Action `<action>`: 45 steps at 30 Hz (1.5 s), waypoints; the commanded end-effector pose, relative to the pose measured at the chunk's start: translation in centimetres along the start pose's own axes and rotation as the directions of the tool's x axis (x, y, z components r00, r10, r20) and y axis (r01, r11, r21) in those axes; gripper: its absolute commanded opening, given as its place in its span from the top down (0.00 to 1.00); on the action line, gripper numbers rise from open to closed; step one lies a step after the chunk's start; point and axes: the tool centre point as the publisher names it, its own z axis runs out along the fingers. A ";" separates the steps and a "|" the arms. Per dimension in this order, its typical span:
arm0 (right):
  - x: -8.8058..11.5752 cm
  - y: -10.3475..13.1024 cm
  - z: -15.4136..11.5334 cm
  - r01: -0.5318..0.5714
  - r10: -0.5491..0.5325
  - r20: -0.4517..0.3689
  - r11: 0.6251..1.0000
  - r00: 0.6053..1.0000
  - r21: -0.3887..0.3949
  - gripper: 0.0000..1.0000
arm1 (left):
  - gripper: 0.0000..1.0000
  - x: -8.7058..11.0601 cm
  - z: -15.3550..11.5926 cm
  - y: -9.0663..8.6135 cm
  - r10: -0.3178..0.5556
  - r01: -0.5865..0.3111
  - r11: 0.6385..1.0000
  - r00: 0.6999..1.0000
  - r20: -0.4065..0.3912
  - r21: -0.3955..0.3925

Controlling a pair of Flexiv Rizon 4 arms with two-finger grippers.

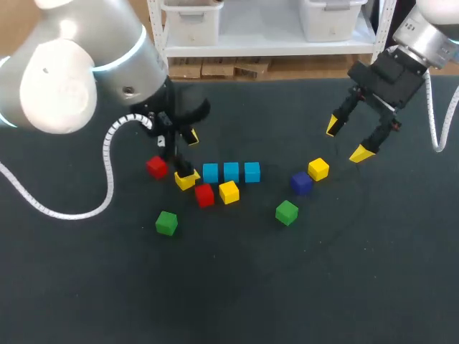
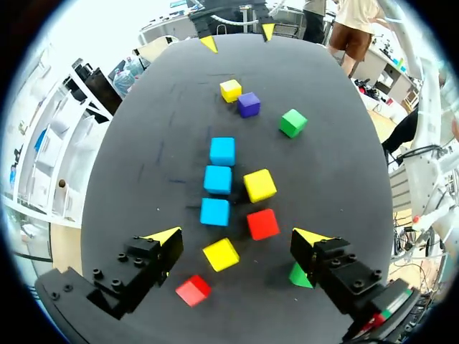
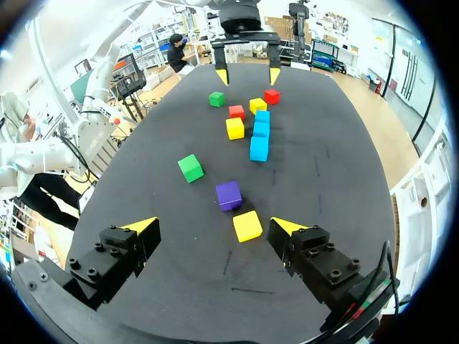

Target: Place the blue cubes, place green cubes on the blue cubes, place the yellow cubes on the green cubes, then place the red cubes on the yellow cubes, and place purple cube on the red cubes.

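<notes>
Tabletop (image 1: pixel 358 287): dark; it carries eleven cubes in a band across its middle; each sits flat on it, none on another.
Left arm (image 1: pixel 79 79): comes in over the far-left corner; ends at the left end of the cluster.
Right arm (image 1: pixel 430 36): comes in over the far-right corner; hangs toward the right edge.
Left claw (image 1: pixel 188 154): fingers apart, gripping nothing; raised over one yellow cube (image 2: pixel 221 254), which lies between them with neither finger touching it in the wrist view.
Right claw (image 1: pixel 347 140): fingers apart, empty; raised, on the far-edge side of the purple cube.
Blue cubes (image 1: pixel 231 171): three in a close row parallel to the far edge, mid-tabletop; this base layer looks finished.
Yellow cubes (image 1: pixel 229 192): three, all loose; one under the left claw, one just nearside of the row, one toward the right edge.
Green cubes (image 1: pixel 287 212): two, loose, nearer the near edge than the row; one left of it, one right; due next, I judge, yet untouched.
Red cubes (image 1: pixel 204 195): two, loose; one beside the middle yellow, one leftmost.
Purple cube (image 1: pixel 301 183): single; right of the row, just beside the right-hand yellow.
Progress: one layer of five laid; green, yellow, red and purple all remain.
</notes>
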 end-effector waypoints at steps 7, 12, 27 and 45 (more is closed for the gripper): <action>0.0 -0.1 0.0 0.001 -0.001 0.002 1.000 1.000 -0.001 0.00 | 0.00 2.9 -1.2 -4.5 0.124 -0.124 0.992 0.992 -0.013 -0.027; 0.0 -0.1 0.0 0.001 -0.001 0.002 1.000 1.000 -0.001 0.00 | 0.00 4.5 -1.0 -6.3 0.209 -0.209 0.978 0.977 -0.030 0.010; 0.0 -0.1 0.0 0.001 -0.001 0.002 1.000 1.000 -0.001 0.00 | 0.00 7.1 1.8 -8.0 0.241 -0.238 0.969 0.969 -0.045 0.065; 0.0 -0.1 0.0 0.001 -0.001 0.002 1.000 1.000 -0.001 0.00 | 0.25 7.8 4.8 -7.8 0.348 -0.344 0.935 0.937 -0.038 0.091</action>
